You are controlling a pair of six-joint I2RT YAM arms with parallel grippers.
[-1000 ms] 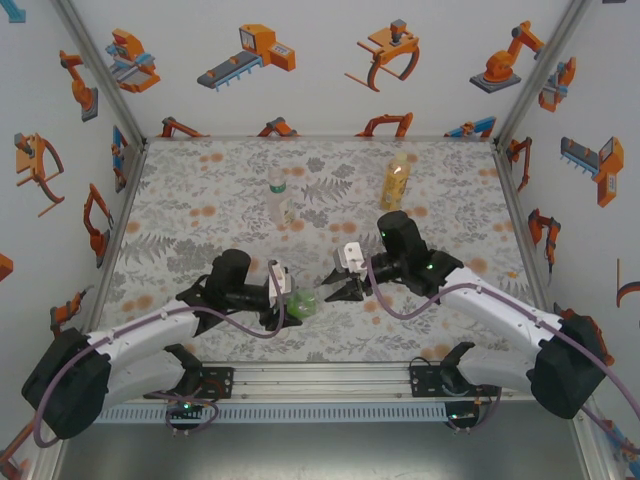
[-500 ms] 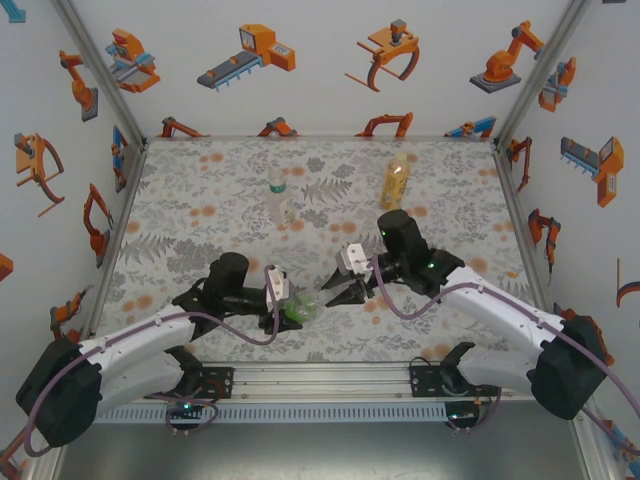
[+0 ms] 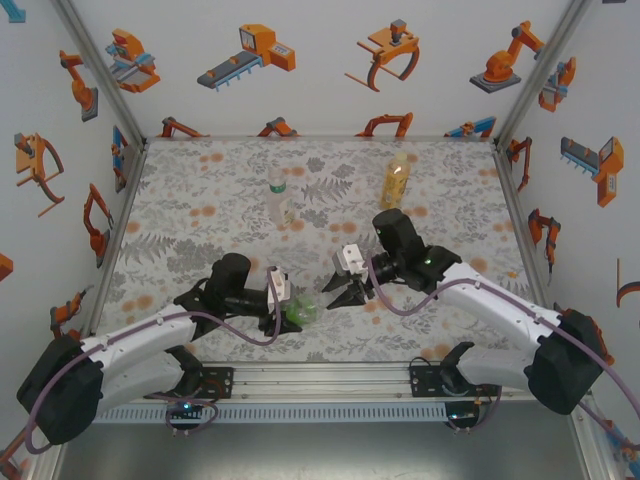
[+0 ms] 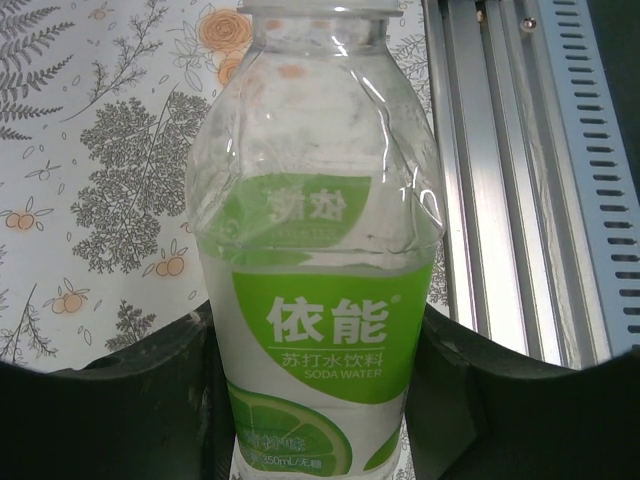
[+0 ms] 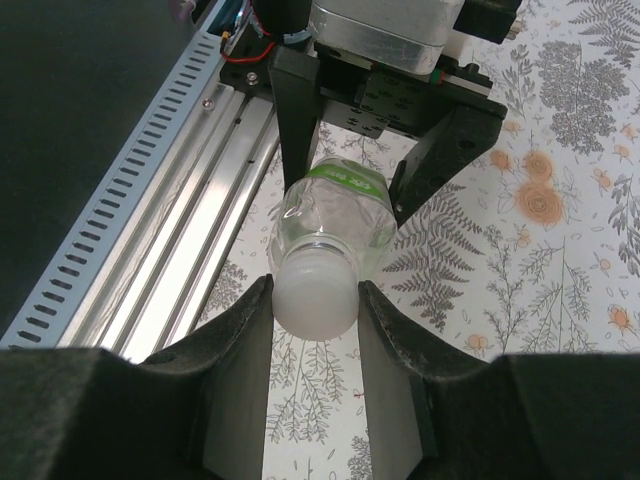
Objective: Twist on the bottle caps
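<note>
left gripper is clamped on the body of the green-label bottle, fingers either side of the label. it holds the bottle tilted neck-up well above the mat, near the front edge and close to the rail, with the neck aimed at the other arm. right gripper is closed narrow on the whitish cap, one finger each side. the cap sits over the bottle's mouth, with hardly any neck showing behind it. my read: mid-screw on this one. the cap is on and looks square to the neck, but i can't tell how far down the threads it is or whether it's tight. so this bottle isn't done until the right hand lets go and the cap stays put. the other two, the clear bottle and the amber bottle, stand upright toward the back of the mat, well apart from both grippers and from each other. their tops look pale from above, but they're too small to say whether those are caps or bare necks. call it one bottle of three in work and the state of the other two unknown. if those are bare, most of the job is left.
</note>
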